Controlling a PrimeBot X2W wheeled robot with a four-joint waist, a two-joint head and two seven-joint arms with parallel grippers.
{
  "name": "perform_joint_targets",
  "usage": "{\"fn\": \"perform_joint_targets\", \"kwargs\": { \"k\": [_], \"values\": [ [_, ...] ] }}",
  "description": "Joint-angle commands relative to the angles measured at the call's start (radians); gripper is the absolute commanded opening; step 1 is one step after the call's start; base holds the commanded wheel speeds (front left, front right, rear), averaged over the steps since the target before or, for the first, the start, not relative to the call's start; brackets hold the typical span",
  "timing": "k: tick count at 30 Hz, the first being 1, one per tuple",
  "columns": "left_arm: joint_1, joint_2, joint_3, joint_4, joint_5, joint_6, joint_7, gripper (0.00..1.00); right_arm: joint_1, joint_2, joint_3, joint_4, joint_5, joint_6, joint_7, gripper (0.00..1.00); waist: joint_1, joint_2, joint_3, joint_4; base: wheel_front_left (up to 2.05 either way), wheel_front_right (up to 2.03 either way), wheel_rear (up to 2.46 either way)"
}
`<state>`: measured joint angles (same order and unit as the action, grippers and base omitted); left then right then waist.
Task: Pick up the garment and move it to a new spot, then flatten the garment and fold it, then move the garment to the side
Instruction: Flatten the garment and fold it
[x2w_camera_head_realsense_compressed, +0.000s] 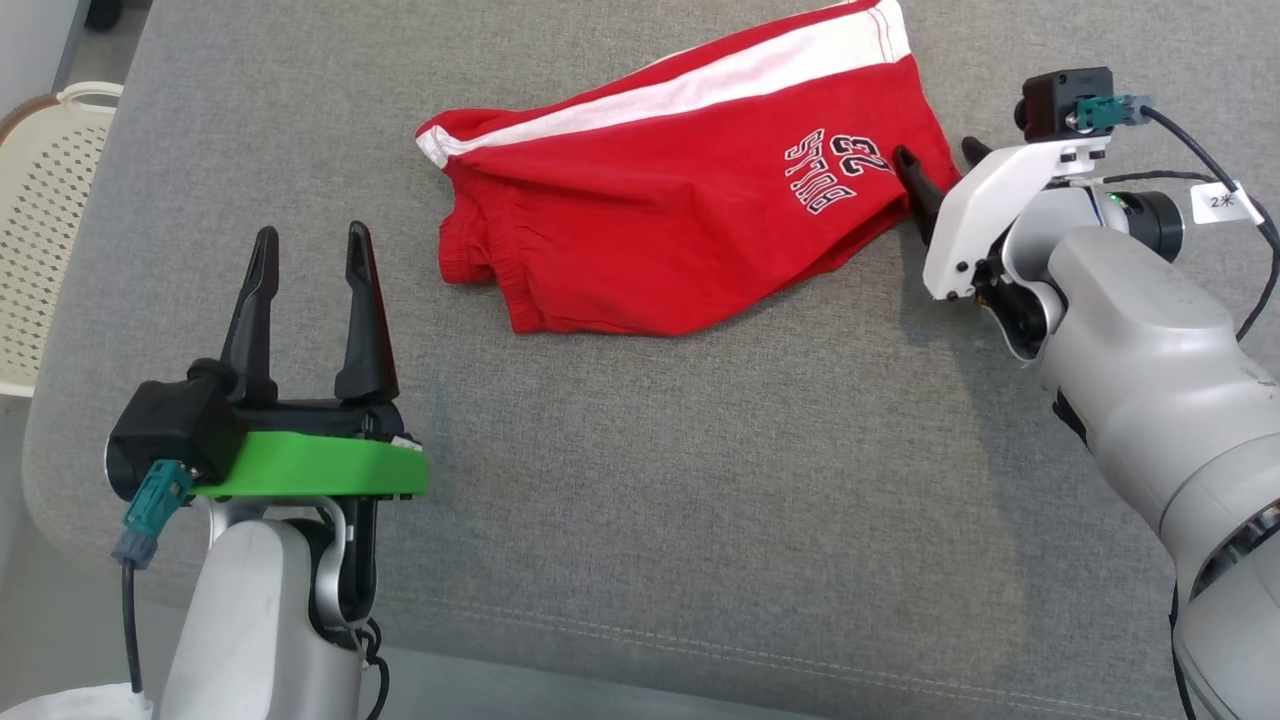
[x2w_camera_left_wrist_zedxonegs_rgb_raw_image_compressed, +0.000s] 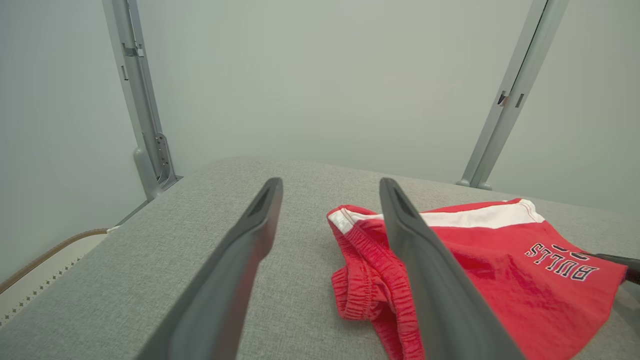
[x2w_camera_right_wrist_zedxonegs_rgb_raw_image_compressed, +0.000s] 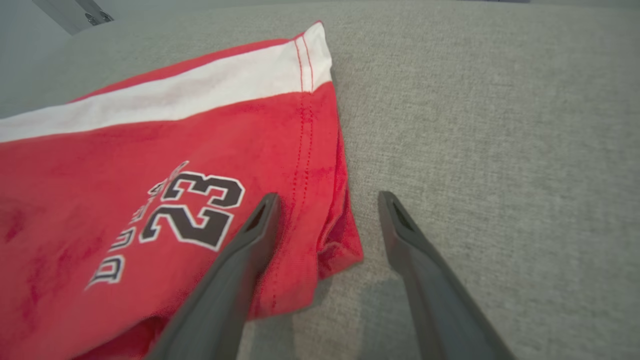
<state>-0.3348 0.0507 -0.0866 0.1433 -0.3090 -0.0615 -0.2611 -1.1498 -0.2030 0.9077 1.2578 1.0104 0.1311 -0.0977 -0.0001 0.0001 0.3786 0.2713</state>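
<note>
The garment (x2w_camera_head_realsense_compressed: 680, 210) is a pair of red shorts with a white side stripe and "BULLS 23" print, lying folded on the grey cushion (x2w_camera_head_realsense_compressed: 700, 450). My right gripper (x2w_camera_head_realsense_compressed: 940, 165) is open at the shorts' right hem; in the right wrist view its fingers straddle the hem corner (x2w_camera_right_wrist_zedxonegs_rgb_raw_image_compressed: 340, 240) of the garment (x2w_camera_right_wrist_zedxonegs_rgb_raw_image_compressed: 150, 175), one finger over the cloth, one over bare cushion. My left gripper (x2w_camera_head_realsense_compressed: 312, 245) stands open to the left of the waistband, apart from it. The left wrist view shows the garment (x2w_camera_left_wrist_zedxonegs_rgb_raw_image_compressed: 500, 270) behind the right finger (x2w_camera_left_wrist_zedxonegs_rgb_raw_image_compressed: 425, 260).
A cream perforated basket (x2w_camera_head_realsense_compressed: 45, 200) stands off the cushion's left edge. Metal frame posts (x2w_camera_left_wrist_zedxonegs_rgb_raw_image_compressed: 145, 110) rise beyond the cushion's far side. The cushion's front edge (x2w_camera_head_realsense_compressed: 700, 660) runs near the bottom of the head view.
</note>
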Motion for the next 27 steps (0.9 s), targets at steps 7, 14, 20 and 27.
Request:
{"fn": "perform_joint_targets", "kwargs": {
  "k": [7,14,20,27],
  "values": [
    [0.002,0.0,-0.009,-0.001,-0.004,0.012,-0.004,1.0,0.029,0.009,0.014,-0.005,0.015,-0.001,0.015,0.0,0.0001,-0.0001,0.003,0.007,0.0,0.0,0.0],
    [0.017,0.0,-0.002,0.013,0.005,0.01,-0.004,1.0,0.039,-0.002,0.027,-0.034,0.025,-0.001,-0.032,0.0,0.0001,-0.0001,-0.02,-0.001,0.0,0.0,0.0],
    [0.037,0.0,0.006,0.021,0.019,0.0,-0.004,1.0,0.074,-0.007,0.043,-0.076,0.042,-0.001,-0.059,0.0,0.0001,-0.0001,-0.068,-0.028,0.0,0.0,0.0],
    [0.072,0.001,0.013,0.033,0.038,-0.005,-0.004,1.0,0.15,-0.02,0.061,-0.147,0.088,-0.001,-0.074,0.0,0.0001,-0.0001,-0.132,-0.063,0.0,0.0,0.0]
  ]
}}
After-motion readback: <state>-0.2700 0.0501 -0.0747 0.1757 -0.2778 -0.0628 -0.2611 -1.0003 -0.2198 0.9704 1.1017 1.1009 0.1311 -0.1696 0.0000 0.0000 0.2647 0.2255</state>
